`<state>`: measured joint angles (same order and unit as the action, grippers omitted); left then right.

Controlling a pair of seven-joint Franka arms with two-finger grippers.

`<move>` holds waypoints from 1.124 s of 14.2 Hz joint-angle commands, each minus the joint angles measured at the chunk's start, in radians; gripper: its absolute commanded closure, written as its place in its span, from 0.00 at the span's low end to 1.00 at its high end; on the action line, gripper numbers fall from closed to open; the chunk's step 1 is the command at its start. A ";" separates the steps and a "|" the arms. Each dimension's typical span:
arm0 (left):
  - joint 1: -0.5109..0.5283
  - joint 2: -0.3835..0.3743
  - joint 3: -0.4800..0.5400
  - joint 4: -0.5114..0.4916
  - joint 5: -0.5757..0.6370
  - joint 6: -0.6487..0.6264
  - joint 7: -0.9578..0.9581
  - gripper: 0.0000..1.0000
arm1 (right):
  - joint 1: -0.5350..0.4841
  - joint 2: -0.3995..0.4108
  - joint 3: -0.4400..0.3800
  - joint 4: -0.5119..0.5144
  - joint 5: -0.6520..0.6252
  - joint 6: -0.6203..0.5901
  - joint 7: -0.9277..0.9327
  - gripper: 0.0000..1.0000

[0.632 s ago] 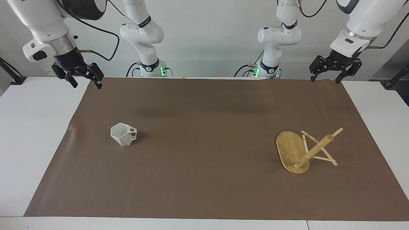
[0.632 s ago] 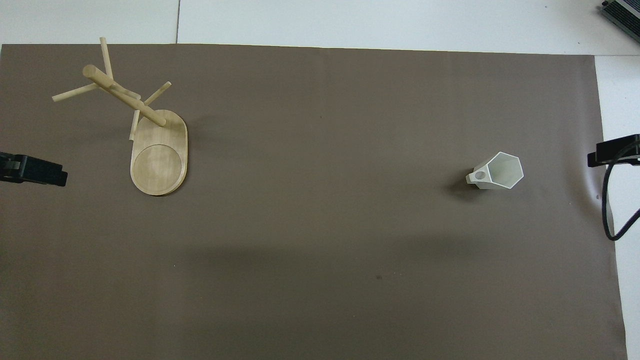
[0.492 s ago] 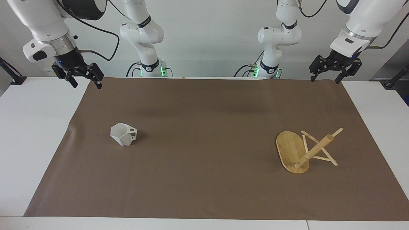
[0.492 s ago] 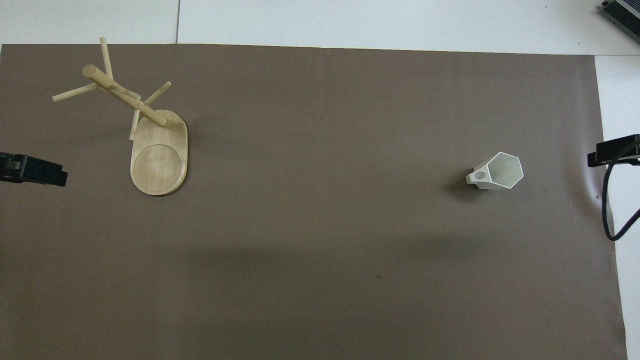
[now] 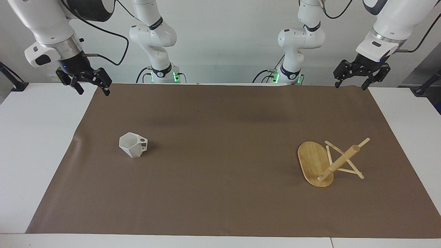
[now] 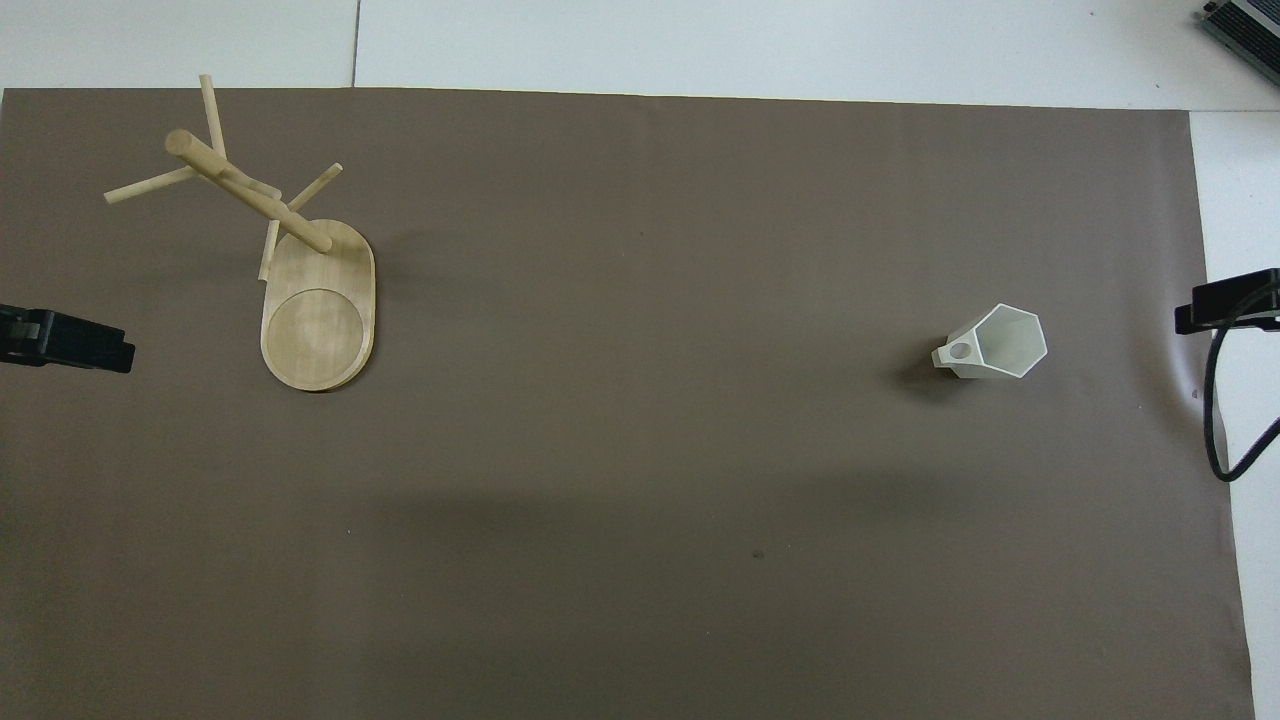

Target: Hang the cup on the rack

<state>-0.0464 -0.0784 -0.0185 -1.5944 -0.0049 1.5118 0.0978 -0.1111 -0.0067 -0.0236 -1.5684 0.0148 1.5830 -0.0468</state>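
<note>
You're looking at a robotics lab, not a home: two white Franka arms w/ bases lit green bolted at the edge of a white tabletop (image 5: 41,144), brown paper mat (image 5: 220,155) taped flat over it, plain white wall, loose black cables (image 5: 113,38), a clamp stand at each end.

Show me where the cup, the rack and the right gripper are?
cup (image 5: 132,145), facing view, on its faceted side wall.
rack (image 5: 311,159), facing view, on its bare oval base.
right gripper (image 5: 92,89), facing view, midway between its open fingertips.
</note>
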 commanded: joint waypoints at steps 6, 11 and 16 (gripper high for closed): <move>0.005 -0.027 -0.001 -0.027 0.005 -0.009 0.003 0.00 | -0.012 -0.018 0.011 -0.021 -0.013 0.006 -0.018 0.00; 0.005 -0.027 -0.001 -0.027 0.005 -0.009 0.003 0.00 | -0.001 -0.018 0.013 -0.021 -0.004 0.006 -0.018 0.00; 0.005 -0.027 -0.003 -0.027 0.005 -0.009 0.003 0.00 | -0.002 -0.018 0.011 -0.021 -0.004 0.006 -0.018 0.00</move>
<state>-0.0464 -0.0784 -0.0185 -1.5944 -0.0049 1.5118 0.0978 -0.1056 -0.0067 -0.0201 -1.5684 0.0148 1.5830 -0.0468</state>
